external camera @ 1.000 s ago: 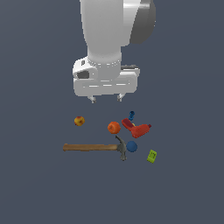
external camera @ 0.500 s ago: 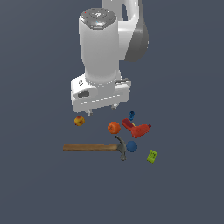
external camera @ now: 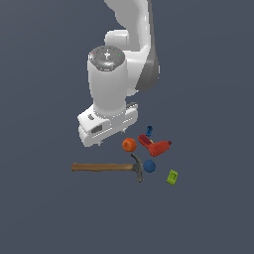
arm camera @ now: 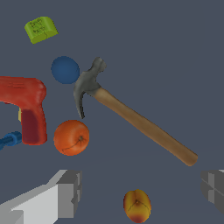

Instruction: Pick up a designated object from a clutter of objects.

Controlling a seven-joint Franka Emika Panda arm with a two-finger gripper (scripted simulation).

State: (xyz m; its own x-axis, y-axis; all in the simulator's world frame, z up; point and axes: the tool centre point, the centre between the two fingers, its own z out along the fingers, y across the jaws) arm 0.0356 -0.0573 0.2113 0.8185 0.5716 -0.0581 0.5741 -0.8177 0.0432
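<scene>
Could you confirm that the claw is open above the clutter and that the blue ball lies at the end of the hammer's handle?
Not quite: in the wrist view the blue ball lies beside the hammer's metal head, not the handle's end. The claw is indeed open above the clutter.

You are looking at one flat, matte, dark slate-blue ground plane [external camera: 44, 213] that fills both views edge to edge. It shows no walls, furniture or windows. Light is even and soft, with barely any shadow.
</scene>
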